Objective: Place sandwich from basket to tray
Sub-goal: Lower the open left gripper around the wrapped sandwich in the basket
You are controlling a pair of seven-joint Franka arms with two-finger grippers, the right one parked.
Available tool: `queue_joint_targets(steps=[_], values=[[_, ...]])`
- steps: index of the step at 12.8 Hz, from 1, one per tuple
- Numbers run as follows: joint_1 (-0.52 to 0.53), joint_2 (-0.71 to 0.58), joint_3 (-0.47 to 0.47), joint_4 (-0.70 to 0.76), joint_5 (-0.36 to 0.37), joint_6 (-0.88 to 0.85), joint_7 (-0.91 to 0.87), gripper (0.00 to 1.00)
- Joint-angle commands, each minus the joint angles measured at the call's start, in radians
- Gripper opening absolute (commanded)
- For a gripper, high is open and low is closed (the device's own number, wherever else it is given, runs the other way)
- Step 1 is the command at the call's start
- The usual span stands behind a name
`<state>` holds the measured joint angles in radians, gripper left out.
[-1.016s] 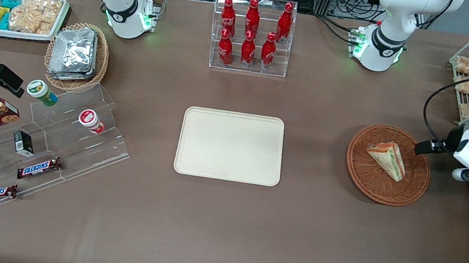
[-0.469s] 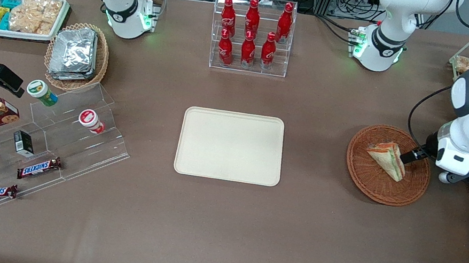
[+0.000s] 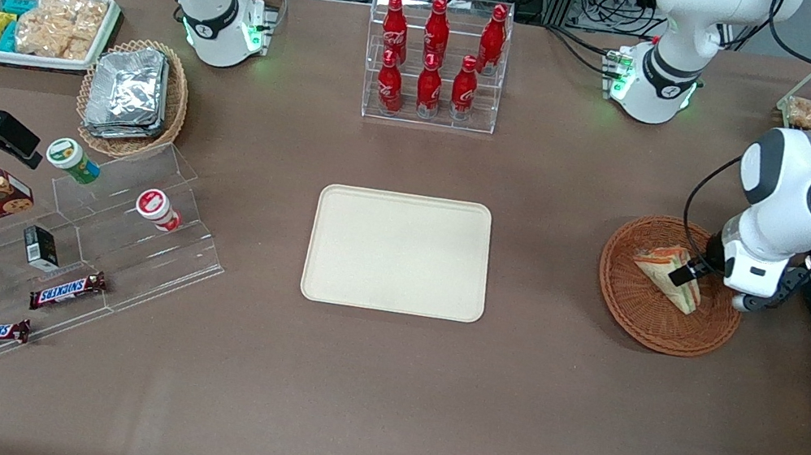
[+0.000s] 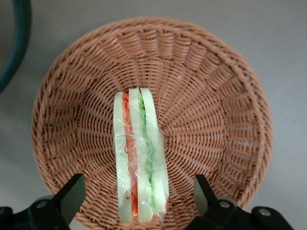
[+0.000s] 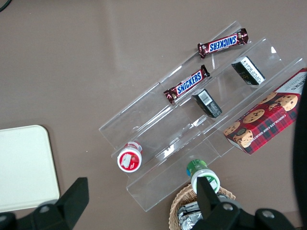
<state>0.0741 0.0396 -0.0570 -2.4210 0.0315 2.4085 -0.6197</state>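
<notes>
You are seeing the gripper [image 4: 139,191] hanging spread wide over the basket [image 4: 211,81], its two dark fingers [image 4: 71,195] flanking the sandwich [image 4: 140,158] with clear gaps on both sides, touching nothing. The wrist camera is cutting off the finger bases and the basket's near rim, and the near end of the sandwich is running almost out of frame, so you cannot tell how low the fingertips are sitting relative to the wrap. That view is showing you the wedge edge-up: white bread slices with orange-red and green filling lines under clear film.

In the front view the gripper [image 3: 684,275] is mostly hiding under the white wrist of the working arm; only one dark finger is showing, over the sandwich [image 3: 662,269], and the spread of the fingers cannot be read there. The arm is also covering the basket [image 3: 638,316] rim at about three o'clock. The sandwich is lying in the basket, slightly toward two o'clock of its centre.

The front view is giving you the tray [image 3: 400,252], flat on the counter [image 3: 376,404] at nine o'clock from the basket and well apart from it. The parked arm's wrist camera is catching only two rounded corners of the tray [image 5: 26,167].
</notes>
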Motion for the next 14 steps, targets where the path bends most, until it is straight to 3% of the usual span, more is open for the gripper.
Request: queue_joint_targets(steps=[1,10,11,12,14], values=[[-0.004,0.011,-0.001,-0.032,0.018,0.061,-0.051,1.0],[-0.027,0.074,-0.001,-0.098,0.019,0.195,-0.114,1.0],[-0.027,0.08,-0.001,-0.098,0.021,0.193,-0.114,0.87],[-0.027,0.082,-0.001,-0.098,0.042,0.195,-0.112,0.65],[-0.024,0.089,-0.001,-0.096,0.08,0.195,-0.112,0.33]])
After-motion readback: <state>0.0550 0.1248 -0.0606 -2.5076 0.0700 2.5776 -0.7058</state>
